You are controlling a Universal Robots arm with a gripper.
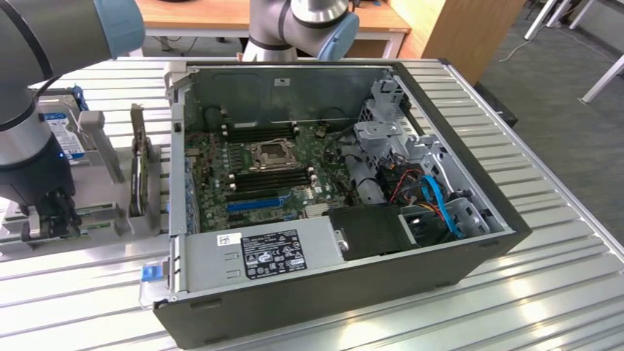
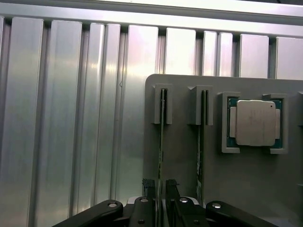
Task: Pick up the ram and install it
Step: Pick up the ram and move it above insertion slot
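Two thin green ram sticks stand edge-on in slots of a grey holder. One ram stick runs straight into my gripper, and the other ram stick stands beside it. My gripper is open, with a dark fingertip on each side of the first stick's edge and a small gap showing. In the exterior view my gripper is low over the holder, at that view's left of the open computer case. The motherboard lies inside with black memory slots.
A square silver processor sits in its own pocket of the holder. A tall card and a hard drive stand upright on the holder. The power supply and cables fill the case's near side. The table is ribbed aluminium.
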